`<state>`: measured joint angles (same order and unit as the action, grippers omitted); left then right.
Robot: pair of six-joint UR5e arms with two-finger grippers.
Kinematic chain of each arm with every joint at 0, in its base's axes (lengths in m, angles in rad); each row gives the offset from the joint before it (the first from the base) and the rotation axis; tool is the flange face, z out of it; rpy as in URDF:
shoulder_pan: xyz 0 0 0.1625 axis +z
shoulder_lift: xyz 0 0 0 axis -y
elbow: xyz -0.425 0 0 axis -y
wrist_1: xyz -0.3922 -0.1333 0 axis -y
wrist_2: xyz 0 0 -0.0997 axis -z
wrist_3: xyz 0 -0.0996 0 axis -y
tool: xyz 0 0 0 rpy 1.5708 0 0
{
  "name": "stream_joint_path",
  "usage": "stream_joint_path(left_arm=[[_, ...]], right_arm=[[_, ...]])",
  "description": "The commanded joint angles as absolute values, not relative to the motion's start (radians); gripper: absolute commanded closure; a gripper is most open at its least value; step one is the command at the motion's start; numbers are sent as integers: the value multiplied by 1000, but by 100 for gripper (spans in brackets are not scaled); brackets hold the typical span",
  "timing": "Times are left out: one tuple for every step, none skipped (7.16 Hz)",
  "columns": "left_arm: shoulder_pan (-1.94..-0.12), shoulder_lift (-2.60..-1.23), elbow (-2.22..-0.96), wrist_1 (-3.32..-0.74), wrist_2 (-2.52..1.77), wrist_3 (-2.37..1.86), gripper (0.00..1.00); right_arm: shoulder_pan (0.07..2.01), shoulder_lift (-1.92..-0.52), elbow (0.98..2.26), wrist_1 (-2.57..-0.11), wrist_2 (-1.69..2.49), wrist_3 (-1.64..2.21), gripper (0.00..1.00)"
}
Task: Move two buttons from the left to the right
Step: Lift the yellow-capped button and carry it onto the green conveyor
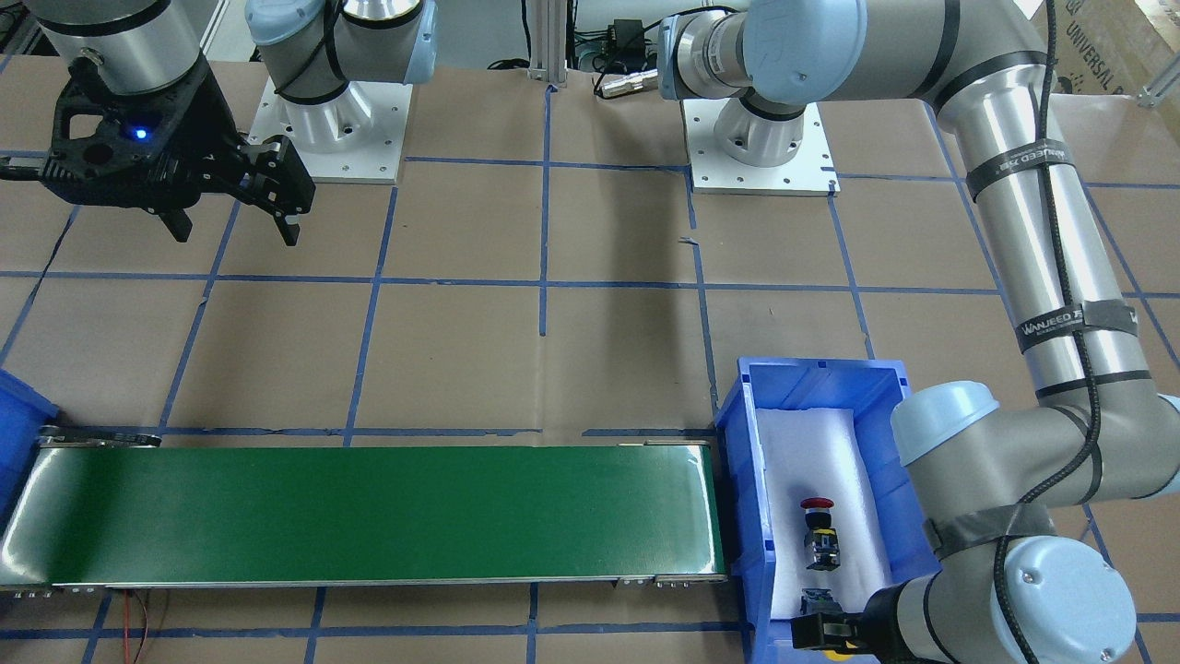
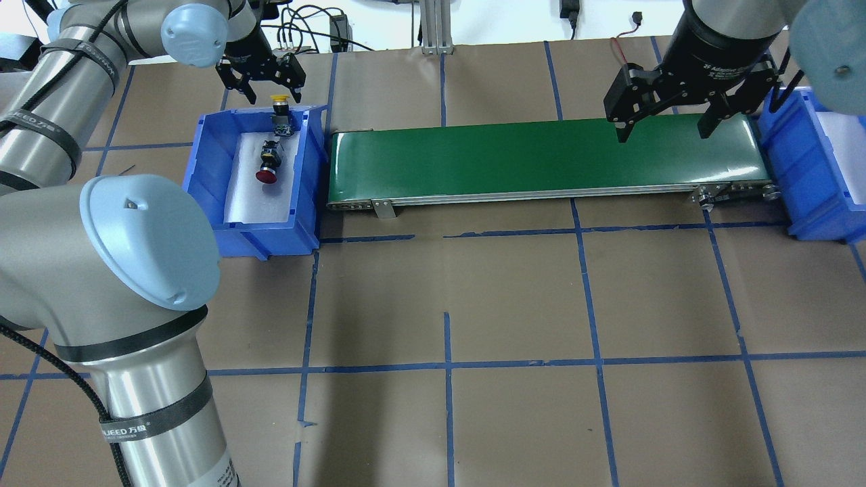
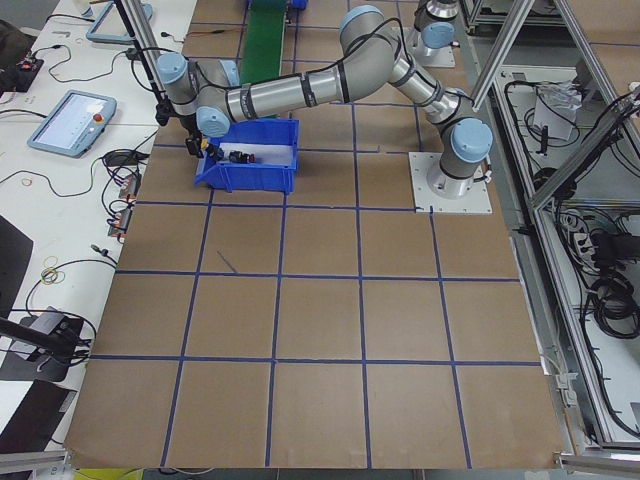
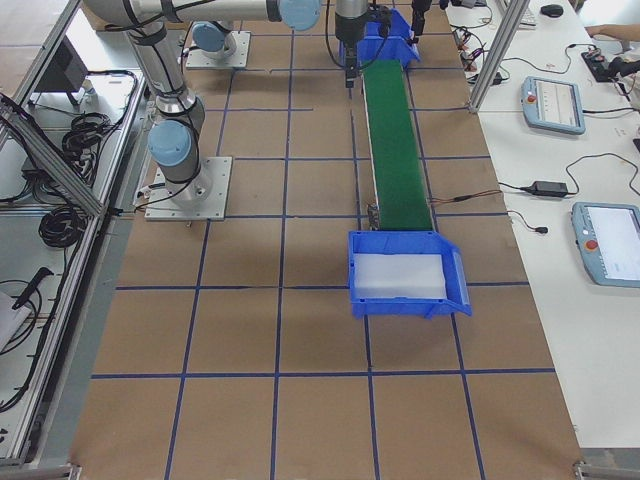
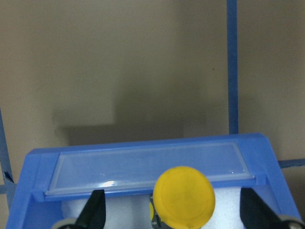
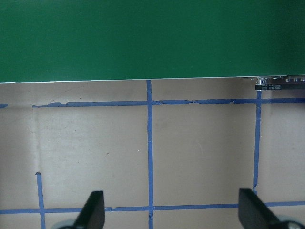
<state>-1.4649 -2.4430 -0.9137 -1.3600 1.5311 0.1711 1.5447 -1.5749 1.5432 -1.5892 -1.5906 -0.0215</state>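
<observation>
The yellow-capped button point(image 2: 279, 103) stands at the far end of the left blue bin point(image 2: 250, 237). The red-capped button point(image 2: 266, 169) lies on its side on the white foam in the middle of that bin; it also shows in the front view point(image 1: 818, 530). My left gripper point(image 2: 261, 80) is open and empty, hovering just above the yellow button. In the left wrist view the yellow cap point(image 5: 183, 195) sits between the two fingertips point(image 5: 95, 212), apart from both. My right gripper point(image 2: 664, 128) is open and empty above the table beside the green conveyor belt point(image 2: 541, 159).
A second blue bin point(image 2: 805, 169) with white foam stands at the belt's right end; no button shows in it. The table is brown paper with a blue tape grid. The right wrist view shows the belt edge point(image 6: 152, 43) and the table below.
</observation>
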Motion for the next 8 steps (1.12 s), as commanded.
stream_joint_path(left_arm=[[-1465, -2445, -910, -1359, 1532, 167, 22], [-1466, -2444, -904, -1359, 1534, 155, 44], [-1471, -2444, -902, -1359, 1539, 147, 64], [-1474, -2444, -896, -1359, 1542, 146, 71], [-1476, -2444, -891, -1359, 1543, 141, 80], [-1480, -2436, -891, -1361, 1548, 138, 82], [-1489, -2395, -893, -1408, 1569, 138, 82], [-1497, -2320, -897, -1486, 1604, 140, 84]], right_arm=[[1545, -1574, 1543, -1589, -1592, -21, 0], [1546, -1575, 1543, -1589, -1592, -21, 0], [1545, -1575, 1543, -1589, -1591, -21, 0], [1545, -1575, 1543, -1589, -1592, -21, 0], [1545, -1575, 1543, -1589, -1591, -21, 0], [1545, -1575, 1543, -1589, -1592, -21, 0], [1545, -1575, 1543, -1589, -1591, -21, 0], [1545, -1575, 1543, -1589, -1592, -21, 0]])
